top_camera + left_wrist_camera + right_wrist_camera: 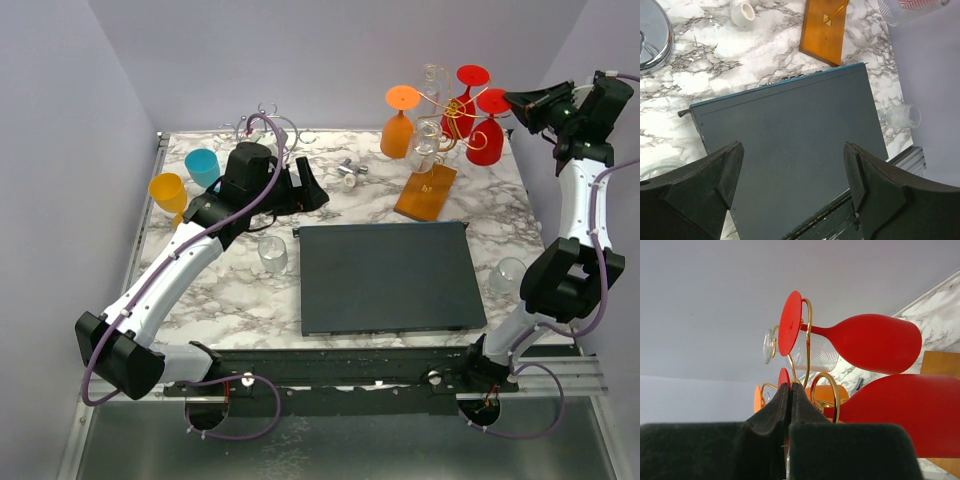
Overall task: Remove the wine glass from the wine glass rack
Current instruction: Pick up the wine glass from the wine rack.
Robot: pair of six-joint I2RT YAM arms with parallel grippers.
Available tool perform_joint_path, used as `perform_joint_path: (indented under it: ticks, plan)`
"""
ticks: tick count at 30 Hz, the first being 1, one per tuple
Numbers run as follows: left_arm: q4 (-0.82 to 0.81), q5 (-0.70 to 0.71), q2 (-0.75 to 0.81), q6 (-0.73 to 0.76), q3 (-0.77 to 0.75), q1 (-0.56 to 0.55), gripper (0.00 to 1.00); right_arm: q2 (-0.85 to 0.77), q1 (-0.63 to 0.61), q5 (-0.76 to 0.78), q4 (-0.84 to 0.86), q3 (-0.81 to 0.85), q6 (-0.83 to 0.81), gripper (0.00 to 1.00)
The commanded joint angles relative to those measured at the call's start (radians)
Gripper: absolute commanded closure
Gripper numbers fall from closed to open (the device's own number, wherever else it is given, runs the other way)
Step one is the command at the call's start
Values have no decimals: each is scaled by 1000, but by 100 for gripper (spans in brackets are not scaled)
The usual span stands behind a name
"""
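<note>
Top view: right gripper (518,100) was pinched shut, gripping the foot of the red wine glass (487,143) hanging on the wine glass rack (425,192), far right of the marble table (260,310), so should stay shut while unhooking the glass; left wrist: left gripper (792,150) gaped empty over dark mat (790,120); right wrist: grey wall (715,300) behind.

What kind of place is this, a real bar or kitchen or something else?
Most likely a robotics lab test cell, not a real bar: two robot arms bolted to a metal rail, plain walls boxing in a marble-print table, and coloured glasses hung on a wine glass rack.
</note>
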State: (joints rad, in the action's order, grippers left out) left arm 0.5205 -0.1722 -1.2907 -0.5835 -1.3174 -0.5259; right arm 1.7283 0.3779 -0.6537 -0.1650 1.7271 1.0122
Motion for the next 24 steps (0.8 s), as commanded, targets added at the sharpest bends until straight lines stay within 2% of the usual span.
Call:
perform_joint_path:
  ticks: [1, 8, 24]
  plan:
    - [-13, -7, 10, -4, 2, -7, 12, 51, -15, -34, 60, 53, 34, 100]
    - [-12, -3, 12, 4, 0, -8, 12, 72, -32, 11, 115, 63, 67, 100]
    - [-9, 6, 25, 1, 0, -7, 12, 8, -34, 238, 149, 0, 76, 99]
